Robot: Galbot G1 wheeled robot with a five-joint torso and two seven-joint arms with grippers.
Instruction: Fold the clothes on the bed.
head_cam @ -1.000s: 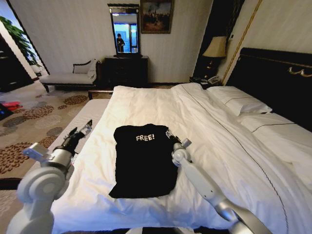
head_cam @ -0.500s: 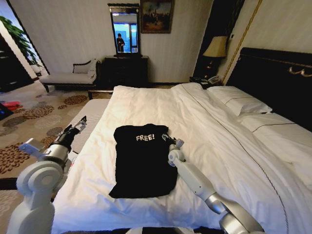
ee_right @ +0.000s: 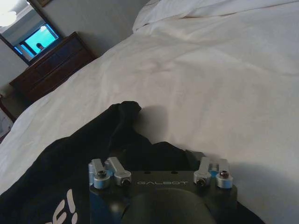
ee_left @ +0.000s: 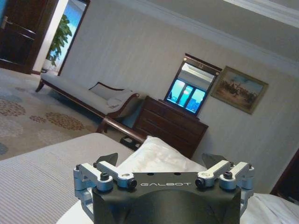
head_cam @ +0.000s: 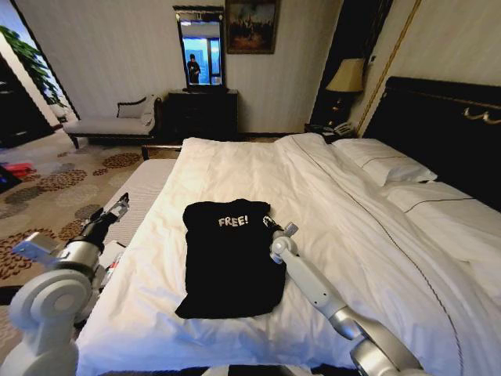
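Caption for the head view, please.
Right gripper at the black T-shirt's right edge on the bed; left gripper off bedside.

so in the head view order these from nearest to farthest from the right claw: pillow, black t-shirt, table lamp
1. black T-shirt, right beside the right claw, at its sleeve edge.
2. pillow, up the bed toward the headboard side.
3. table lamp, beyond the bed, in the far corner.

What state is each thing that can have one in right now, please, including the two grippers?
T-shirt: lying flat on the bed, lettering up, sleeves tucked in.
bed: made, white duvet spread, pillows at the headboard.
right gripper: low at the shirt's right shoulder edge, fingers hidden against the fabric.
left gripper: open, held off the bed's left side, holding nothing.
lamp: unlit.
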